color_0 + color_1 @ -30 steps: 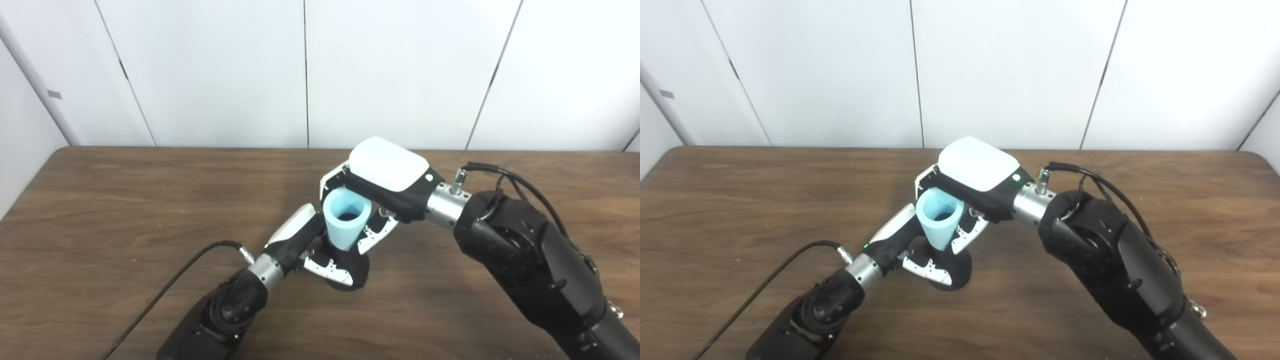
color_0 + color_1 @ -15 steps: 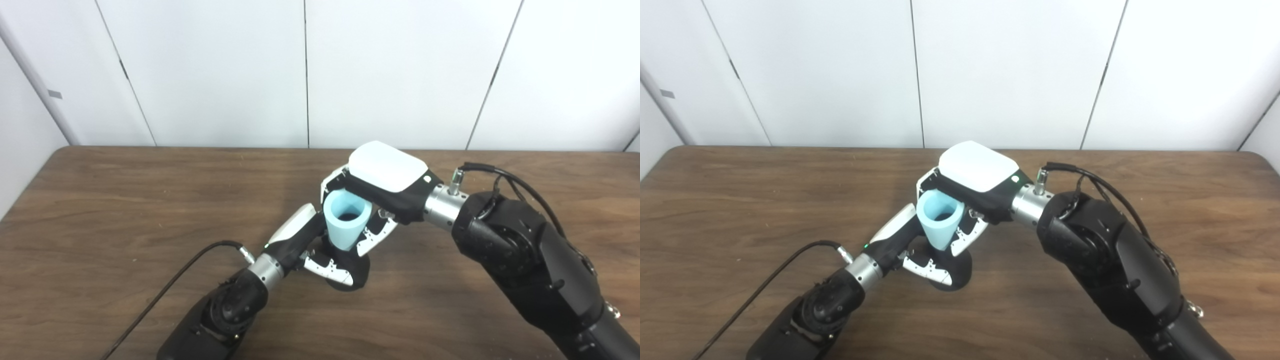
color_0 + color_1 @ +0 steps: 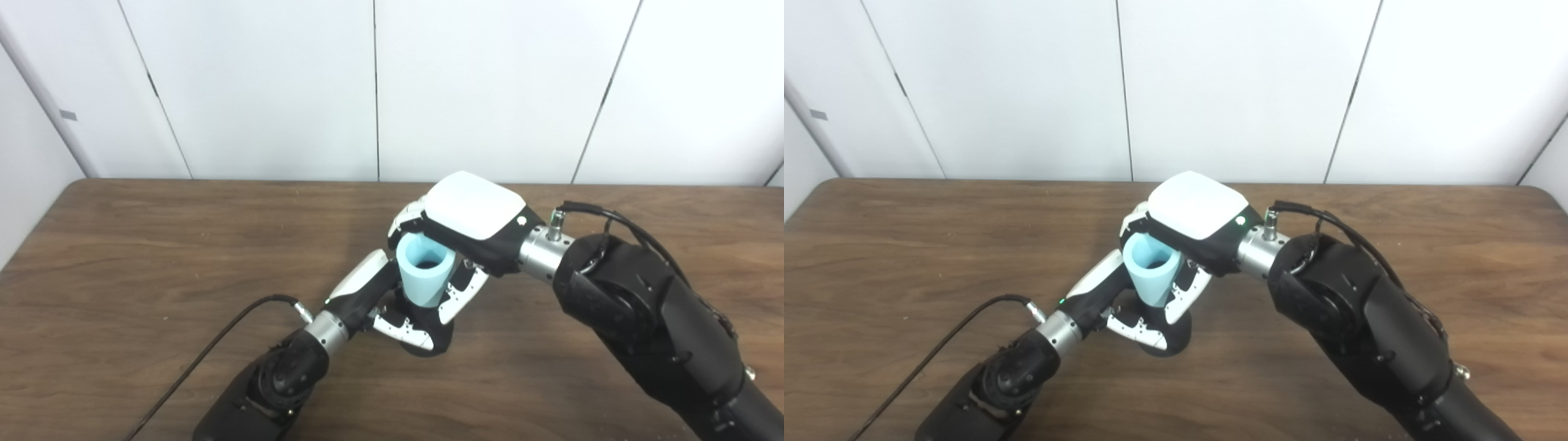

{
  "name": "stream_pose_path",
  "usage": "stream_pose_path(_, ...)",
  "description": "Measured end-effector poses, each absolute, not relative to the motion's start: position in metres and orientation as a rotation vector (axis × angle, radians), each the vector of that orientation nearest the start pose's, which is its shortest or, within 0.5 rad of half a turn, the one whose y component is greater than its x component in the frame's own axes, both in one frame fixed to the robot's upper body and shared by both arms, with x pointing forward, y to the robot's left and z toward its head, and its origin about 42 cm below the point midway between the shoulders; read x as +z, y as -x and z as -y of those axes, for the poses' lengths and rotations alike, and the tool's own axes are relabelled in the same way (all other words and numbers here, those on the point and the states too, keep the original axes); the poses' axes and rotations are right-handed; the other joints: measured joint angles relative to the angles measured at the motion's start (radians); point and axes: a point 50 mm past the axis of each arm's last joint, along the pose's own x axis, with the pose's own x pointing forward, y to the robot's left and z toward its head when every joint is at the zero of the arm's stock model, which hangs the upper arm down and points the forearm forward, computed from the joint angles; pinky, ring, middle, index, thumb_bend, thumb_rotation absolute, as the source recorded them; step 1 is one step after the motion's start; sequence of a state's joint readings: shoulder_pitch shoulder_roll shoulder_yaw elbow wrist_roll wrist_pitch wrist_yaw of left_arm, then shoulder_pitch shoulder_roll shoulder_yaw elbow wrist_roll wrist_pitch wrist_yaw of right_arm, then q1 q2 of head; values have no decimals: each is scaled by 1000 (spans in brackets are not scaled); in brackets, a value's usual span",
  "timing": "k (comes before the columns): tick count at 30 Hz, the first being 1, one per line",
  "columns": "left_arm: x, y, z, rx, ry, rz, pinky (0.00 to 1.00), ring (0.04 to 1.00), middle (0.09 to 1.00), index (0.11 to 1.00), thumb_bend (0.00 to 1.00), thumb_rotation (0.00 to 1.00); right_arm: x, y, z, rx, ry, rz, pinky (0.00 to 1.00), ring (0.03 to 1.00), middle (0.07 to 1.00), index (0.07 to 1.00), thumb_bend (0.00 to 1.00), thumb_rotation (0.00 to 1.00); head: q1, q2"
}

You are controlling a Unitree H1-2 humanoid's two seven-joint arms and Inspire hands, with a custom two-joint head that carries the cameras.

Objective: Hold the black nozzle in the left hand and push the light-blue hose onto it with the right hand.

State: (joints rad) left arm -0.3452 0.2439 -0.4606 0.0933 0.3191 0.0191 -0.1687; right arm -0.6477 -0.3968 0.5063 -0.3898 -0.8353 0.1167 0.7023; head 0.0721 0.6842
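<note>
Light-blue hose [image 3: 425, 273] is what we are seeing near the middle of the wooden table [image 3: 153, 257], standing almost upright with its wide open mouth facing up toward us and its body narrowing downward. Our right hand [image 3: 465, 236] is reaching around it from the far right side, its fingers [image 3: 459, 293] loosening around the hose, so we are reading that hand as letting go of the hose. Just below, the hose's narrow lower end is meeting the black nozzle [image 3: 429, 334], a dark rounded piece sitting nearer to us than the hose; how far the hose is seated on it we cannot tell, because fingers are covering the joint. Our left hand [image 3: 383, 303] is reaching in from the near left and curling its white-and-black fingers [image 3: 1139, 329] around the nozzle, holding it clenched. A black cable [image 3: 214, 349] is trailing from the left wrist toward the near left edge of the table. White wall panels [image 3: 257, 86] are standing behind the far edge of the table.
</note>
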Motion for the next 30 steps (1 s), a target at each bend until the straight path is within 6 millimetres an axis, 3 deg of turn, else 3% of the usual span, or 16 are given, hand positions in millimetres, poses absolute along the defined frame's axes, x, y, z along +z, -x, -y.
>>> stream_pose_path(30, 147, -359, -140, -620, -679, 198, 280, 355, 479, 484, 526, 0, 328, -352, 136, 696, 1525, 561, 631, 742, 788, 690, 815, 446, -2, -2)
